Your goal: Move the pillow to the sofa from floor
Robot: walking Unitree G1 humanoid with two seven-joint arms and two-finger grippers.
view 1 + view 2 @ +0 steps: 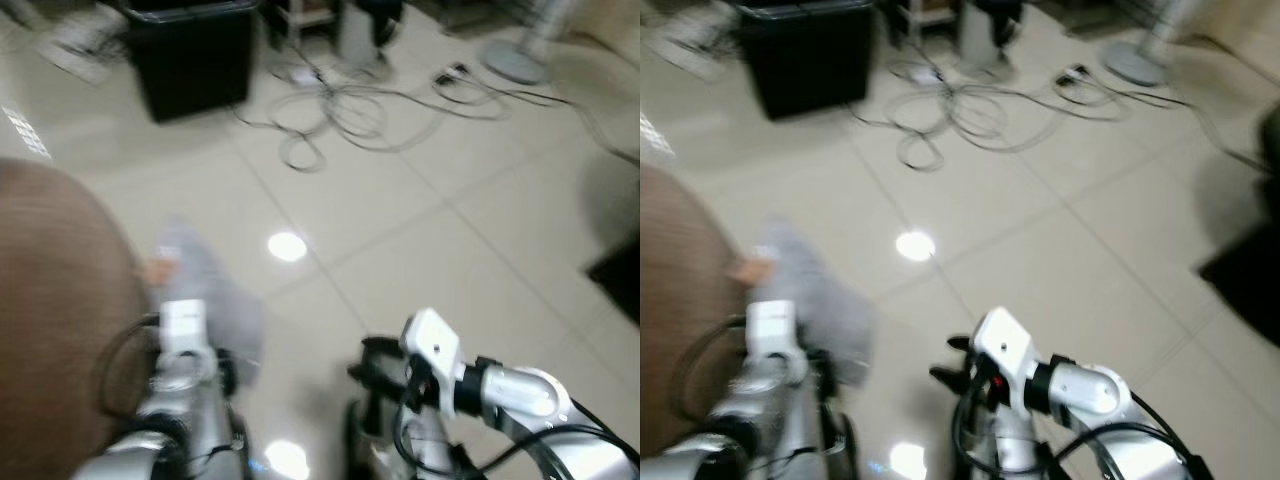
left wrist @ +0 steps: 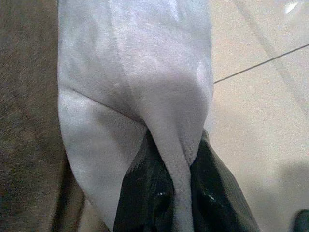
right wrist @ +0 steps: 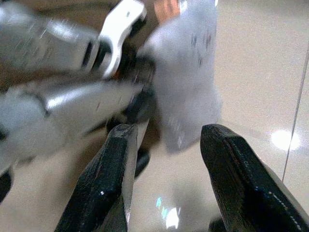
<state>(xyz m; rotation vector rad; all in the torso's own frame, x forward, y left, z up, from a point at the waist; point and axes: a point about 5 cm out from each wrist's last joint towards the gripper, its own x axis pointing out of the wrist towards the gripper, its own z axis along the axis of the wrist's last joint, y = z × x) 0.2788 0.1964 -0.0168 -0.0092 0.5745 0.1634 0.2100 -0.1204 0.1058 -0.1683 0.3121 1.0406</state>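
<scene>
Pillow: a soft pale grey fabric pillow (image 2: pixel 140 82) is held up off the floor, hanging beside a brown textured sofa surface (image 1: pixel 50 300) at the robot's left; a fold of the fabric is pinched between two black fingers (image 2: pixel 212 193).
Left hand: the left hand (image 2: pixel 176 198) is clenched on the pillow, with the silver left arm (image 1: pixel 185 400) seen low in the head views, just beside the brown surface.
Right hand: the right hand (image 3: pixel 166 164) is released, its two long black fingers (image 3: pixel 236 179) spread apart with nothing between them; it is held near the pillow but apart from it, over the floor.
Floor: glossy cream tiles (image 1: pixel 420 230) with bright light reflections are seen under both arms.
Background: a black box-shaped bin (image 1: pixel 195 55) is set at the far left, a tangle of grey cables (image 1: pixel 350 110) is spread on the tiles beside it, and a round grey fan base (image 1: pixel 515 60) is seen at the far right.
Sharpness: the head views are blurred.
</scene>
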